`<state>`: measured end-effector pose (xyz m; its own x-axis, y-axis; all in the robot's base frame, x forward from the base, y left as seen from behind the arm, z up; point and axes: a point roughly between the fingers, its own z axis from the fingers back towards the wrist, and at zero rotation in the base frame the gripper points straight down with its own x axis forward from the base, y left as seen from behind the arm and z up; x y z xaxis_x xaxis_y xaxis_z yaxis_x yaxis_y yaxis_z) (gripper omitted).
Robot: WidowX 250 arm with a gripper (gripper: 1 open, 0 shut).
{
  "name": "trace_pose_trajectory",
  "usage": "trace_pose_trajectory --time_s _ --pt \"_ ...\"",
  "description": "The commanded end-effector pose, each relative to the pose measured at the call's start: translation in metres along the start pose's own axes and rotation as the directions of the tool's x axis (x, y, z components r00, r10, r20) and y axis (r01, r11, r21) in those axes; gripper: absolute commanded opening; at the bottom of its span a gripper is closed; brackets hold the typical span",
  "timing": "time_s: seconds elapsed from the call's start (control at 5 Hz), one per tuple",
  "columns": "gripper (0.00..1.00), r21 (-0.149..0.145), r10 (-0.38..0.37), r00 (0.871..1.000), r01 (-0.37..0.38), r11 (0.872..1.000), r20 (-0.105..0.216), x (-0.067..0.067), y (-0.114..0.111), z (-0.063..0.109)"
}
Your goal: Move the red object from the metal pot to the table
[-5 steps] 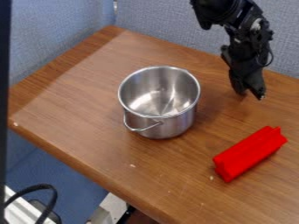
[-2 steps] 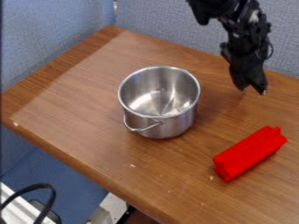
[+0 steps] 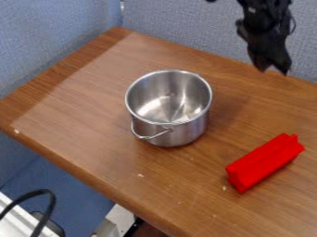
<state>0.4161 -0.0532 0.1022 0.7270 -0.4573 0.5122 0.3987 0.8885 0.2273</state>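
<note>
In the one camera view, the red block [image 3: 265, 161] lies flat on the wooden surface [image 3: 74, 93], well apart from the empty metal pot [image 3: 169, 107]; it looks light, stiff and smooth, best pinched across its narrow width near the middle. The pincer [image 3: 272, 65] is open, holding nothing. Compared with a second ago it has risen toward the top edge, while block and pot have not moved.
</note>
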Motion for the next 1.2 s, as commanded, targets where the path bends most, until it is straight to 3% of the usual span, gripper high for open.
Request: trace_pose_trajectory --time_s 0.0,0.4,0.6,0.8,1.0 --pt "0.00 0.043 0.016 0.996 -0.019 0.999 0.085 0.013 0.014 0.039" --pt "0.00 -0.011 -0.031 0.999 0.031 0.999 0.011 -0.006 -0.019 0.047" --pt "0.00 -0.041 -0.105 0.994 0.104 0.994 -0.024 -0.015 -0.038 0.041" --pt "0.00 -0.055 -0.223 0.974 0.220 0.974 -0.046 -0.022 -0.066 0.026" --pt "0.00 -0.113 -0.280 0.957 0.271 0.956 -0.069 -0.032 -0.095 0.010"
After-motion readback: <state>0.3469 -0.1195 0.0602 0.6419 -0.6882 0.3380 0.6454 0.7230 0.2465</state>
